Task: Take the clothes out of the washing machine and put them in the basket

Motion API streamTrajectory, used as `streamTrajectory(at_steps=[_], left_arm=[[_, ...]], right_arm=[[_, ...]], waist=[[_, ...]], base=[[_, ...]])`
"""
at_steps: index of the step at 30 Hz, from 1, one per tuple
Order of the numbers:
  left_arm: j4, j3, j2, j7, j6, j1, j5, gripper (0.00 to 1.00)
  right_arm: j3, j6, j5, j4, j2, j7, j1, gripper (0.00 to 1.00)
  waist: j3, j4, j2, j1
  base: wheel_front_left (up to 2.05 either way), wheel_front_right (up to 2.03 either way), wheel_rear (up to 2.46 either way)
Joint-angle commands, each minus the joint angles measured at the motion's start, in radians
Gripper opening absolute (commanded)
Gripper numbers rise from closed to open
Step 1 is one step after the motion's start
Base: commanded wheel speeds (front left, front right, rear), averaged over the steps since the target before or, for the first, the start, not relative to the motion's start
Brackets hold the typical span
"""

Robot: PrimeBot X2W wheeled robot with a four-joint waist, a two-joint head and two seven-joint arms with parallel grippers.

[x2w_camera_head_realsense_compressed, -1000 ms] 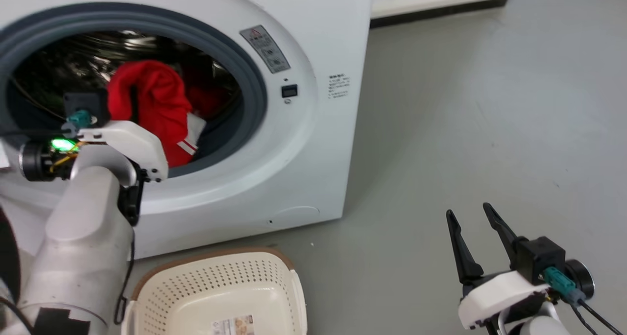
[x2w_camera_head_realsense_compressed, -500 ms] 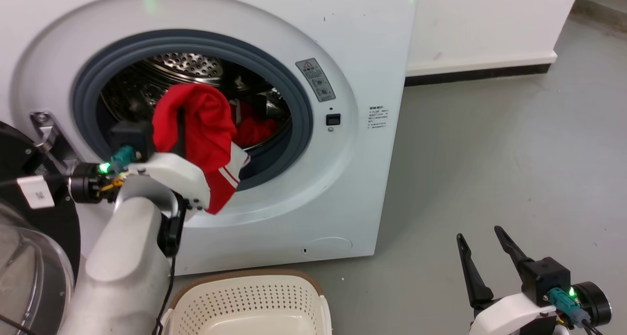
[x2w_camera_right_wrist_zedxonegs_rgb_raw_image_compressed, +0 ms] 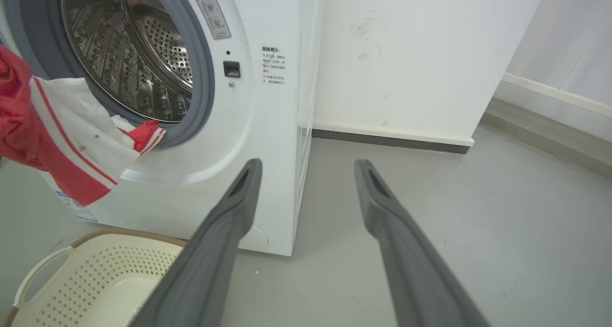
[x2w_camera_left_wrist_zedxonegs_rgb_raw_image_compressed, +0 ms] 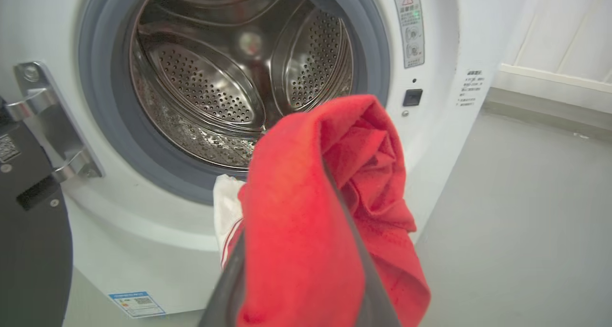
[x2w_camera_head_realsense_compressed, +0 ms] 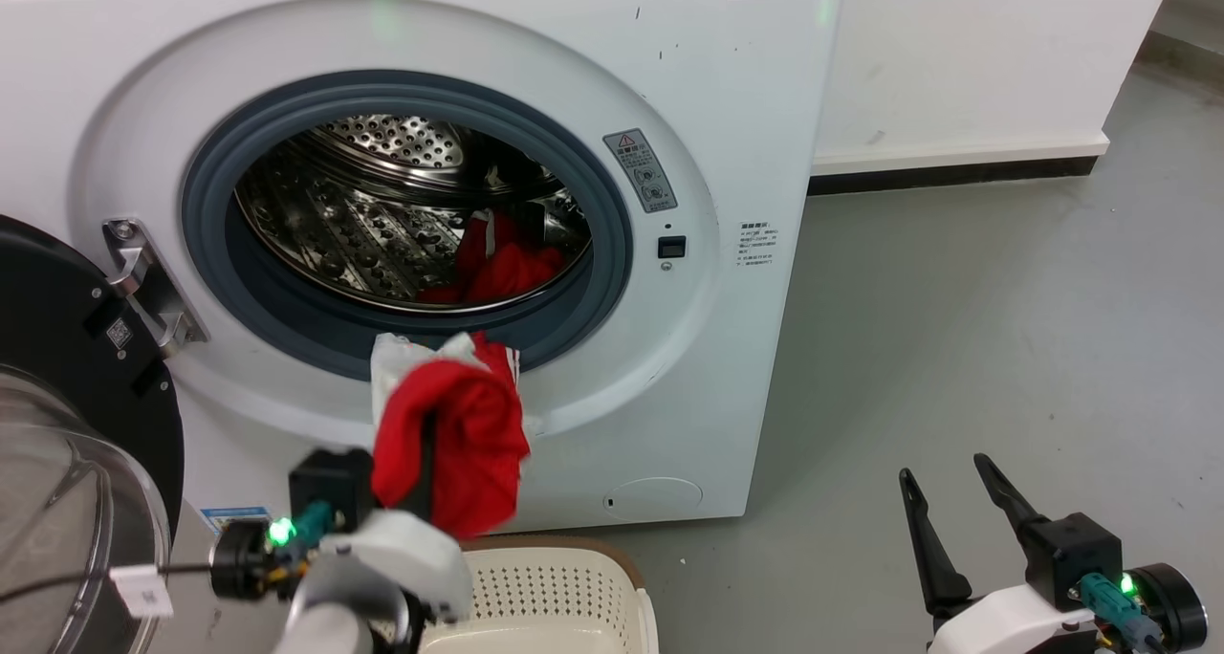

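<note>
Now the left gripper, pinching the red-and-white garment, has drawn it out of the washing machine to the basket rim, with a second garment left inside.

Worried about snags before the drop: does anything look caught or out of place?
The red garment held by the left gripper trails a striped cuff on the washing machine's door seal, seen from the right wrist; it might drag. Nothing else stands out.
</note>
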State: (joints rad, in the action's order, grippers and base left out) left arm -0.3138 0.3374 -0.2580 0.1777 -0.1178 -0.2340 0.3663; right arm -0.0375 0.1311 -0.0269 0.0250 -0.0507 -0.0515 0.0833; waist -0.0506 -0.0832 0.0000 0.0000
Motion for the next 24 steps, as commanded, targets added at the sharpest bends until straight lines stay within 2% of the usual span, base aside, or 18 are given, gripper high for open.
streamTrajectory(at_steps=[1,7,11,24], left_arm=[[0.09,0.02,0.001,-0.059,-0.019,0.129,0.027,0.0],[0.112,0.04,0.006,-0.112,-0.04,0.266,0.06,0.0],[0.076,0.048,0.023,-0.1,-0.041,0.295,0.072,0.0],[-0.189,0.022,0.061,0.022,0.001,0.139,0.093,0.0]], right_arm=[[-0.001,-0.001,0.011,-0.008,0.001,0.007,0.011,1.0],[-0.005,-0.001,0.016,-0.007,0.001,0.002,0.0,1.0],[0.0,-0.001,0.017,-0.005,0.001,0.001,-0.012,1.0],[-0.015,-0.001,0.007,-0.016,0.001,-0.008,-0.092,1.0]], waist=[[0.008,0.003,0.0,0.0],[0.03,0.0,0.0,0.0],[0.06,0.006,0.0,0.0],[0.209,-0.027,0.0,0.0]], base=[[0.0,0.0,0.0],[0.0,0.0,0.0],[0.0,0.0,0.0],[0.0,0.0,0.0]])
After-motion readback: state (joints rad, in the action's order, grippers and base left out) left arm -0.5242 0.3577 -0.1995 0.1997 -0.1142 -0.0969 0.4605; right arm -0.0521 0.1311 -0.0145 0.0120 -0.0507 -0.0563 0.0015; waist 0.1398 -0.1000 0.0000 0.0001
